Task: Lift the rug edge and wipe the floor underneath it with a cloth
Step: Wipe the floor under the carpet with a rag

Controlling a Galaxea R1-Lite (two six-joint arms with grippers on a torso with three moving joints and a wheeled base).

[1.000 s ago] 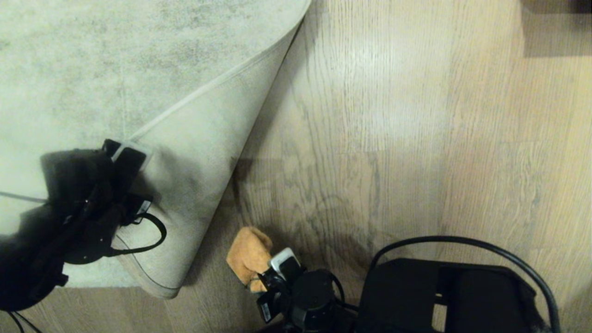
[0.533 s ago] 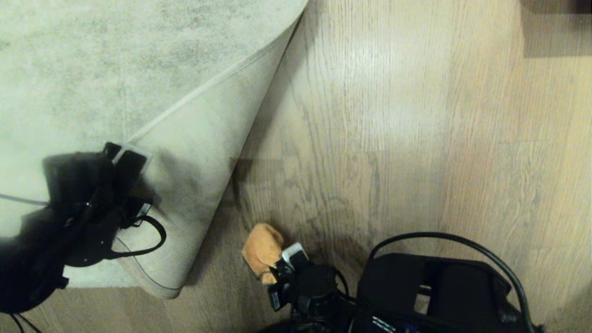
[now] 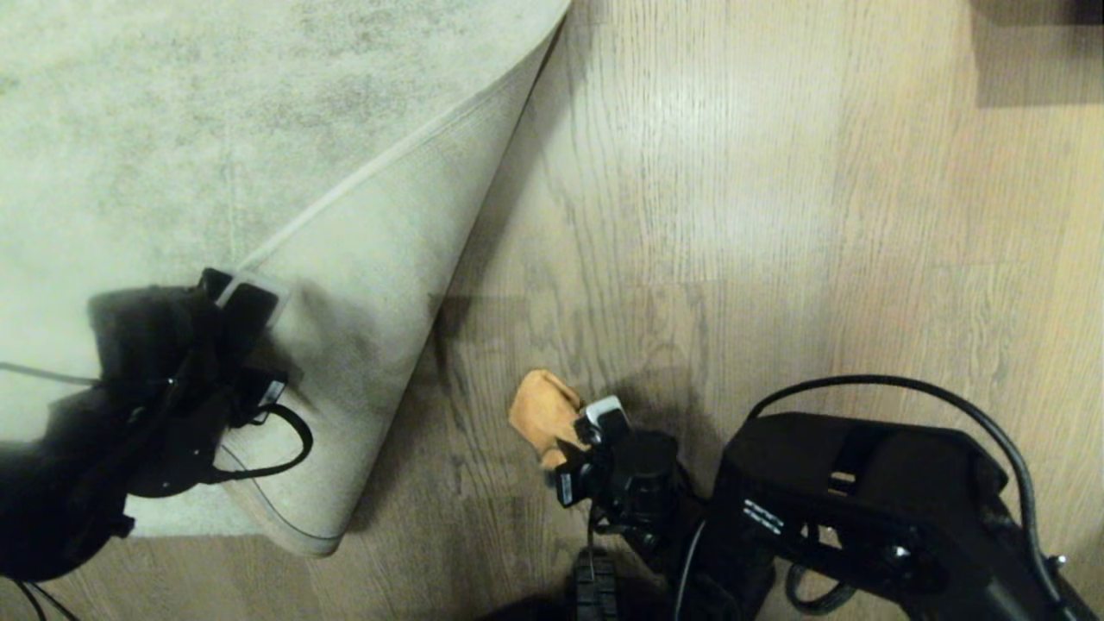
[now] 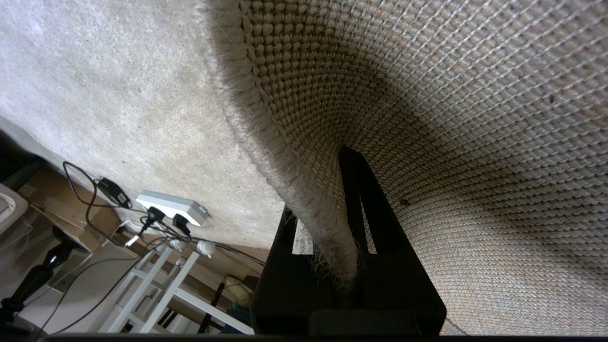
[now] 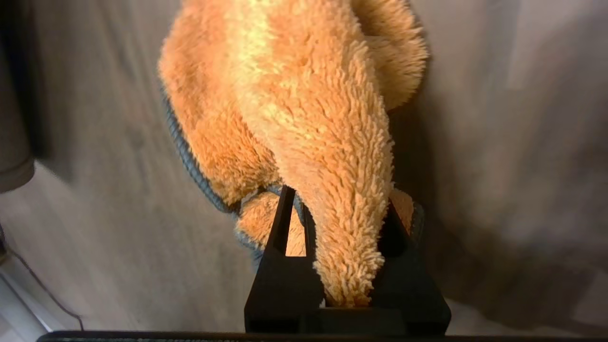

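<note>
Overhead: left claw point(image 3: 226, 297) clamped on rug edge point(image 3: 388, 164); right claw point(image 3: 576, 435) clamped on cloth point(image 3: 542, 412), touching floor point(image 3: 733, 216); no readable writing.

Wood-plank floor point(image 3: 776, 216) with sheen; white power strip point(image 4: 172, 207) near white frame point(image 4: 166, 285).

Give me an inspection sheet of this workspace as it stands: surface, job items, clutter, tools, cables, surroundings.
Surface: wood-grain floor, bare beside the rug, with a slight sheen.
Job's things: rug edge folded back, cream woven backing up; orange cloth on the floor right of the fold.
Clutter: nothing seen on the floor in the head view.
Grippers: left tool shut on the rug edge, holding it up; right tool shut on the cloth.
Cables: black loop at the left arm over the backing; black cable arching over the right arm.
Surroundings: white power strip with plugged leads and a white frame past the rug, in the left wrist view.
</note>
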